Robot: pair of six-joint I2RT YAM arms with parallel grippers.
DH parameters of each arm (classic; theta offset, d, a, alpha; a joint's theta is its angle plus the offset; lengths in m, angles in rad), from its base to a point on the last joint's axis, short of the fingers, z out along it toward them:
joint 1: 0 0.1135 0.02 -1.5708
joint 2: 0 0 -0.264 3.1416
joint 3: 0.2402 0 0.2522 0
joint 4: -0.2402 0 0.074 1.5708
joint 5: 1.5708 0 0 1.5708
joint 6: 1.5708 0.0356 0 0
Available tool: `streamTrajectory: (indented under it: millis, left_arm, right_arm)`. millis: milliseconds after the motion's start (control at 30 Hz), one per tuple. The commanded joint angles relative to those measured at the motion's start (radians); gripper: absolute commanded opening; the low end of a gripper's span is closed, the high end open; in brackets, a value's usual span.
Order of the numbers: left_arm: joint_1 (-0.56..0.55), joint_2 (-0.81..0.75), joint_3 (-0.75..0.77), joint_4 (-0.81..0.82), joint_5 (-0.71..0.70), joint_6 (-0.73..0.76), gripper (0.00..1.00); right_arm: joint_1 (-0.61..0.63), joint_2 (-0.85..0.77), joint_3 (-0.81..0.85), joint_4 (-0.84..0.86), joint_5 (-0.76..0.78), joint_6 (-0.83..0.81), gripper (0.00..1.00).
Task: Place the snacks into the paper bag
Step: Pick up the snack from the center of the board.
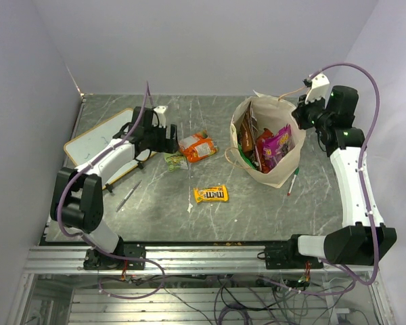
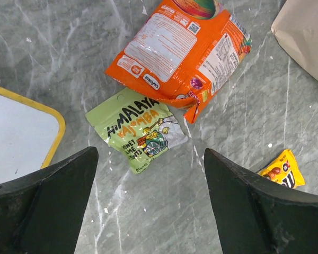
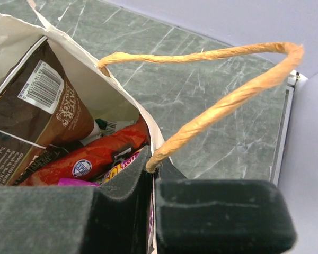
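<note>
The paper bag (image 1: 276,169) stands at centre right, open, holding brown (image 3: 26,116), red (image 3: 95,156) and purple (image 1: 277,142) packets. My right gripper (image 3: 152,174) is shut on the bag's rim by its twisted handle (image 3: 222,111). An orange pouch (image 2: 180,47), a small green packet (image 2: 135,132) and a yellow M&M's packet (image 2: 281,170) lie on the table. They also show in the top view: orange pouch (image 1: 197,146), green packet (image 1: 175,162), M&M's (image 1: 210,194). My left gripper (image 2: 148,211) is open and empty, well above the table near the green packet.
A white whiteboard with a yellow edge (image 1: 98,139) lies at the back left under the left arm. A green-capped marker (image 1: 292,183) lies right of the bag. A thin pen (image 1: 130,195) lies at the front left. Walls close in on three sides.
</note>
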Motion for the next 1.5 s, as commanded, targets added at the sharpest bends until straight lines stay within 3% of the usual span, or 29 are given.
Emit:
streamTrajectory:
  millis: [0, 1467]
  left_arm:
    - [0.009, 0.006, -0.017, 0.066, 0.036, -0.027, 0.92]
    - [0.016, 0.299, 0.102, 0.18, 0.176, -0.273, 0.85]
  right_arm:
    - [-0.007, -0.047, -0.034, 0.094, -0.031, 0.006, 0.0]
    - [-0.028, -0.084, -0.097, 0.104, -0.118, 0.003, 0.0]
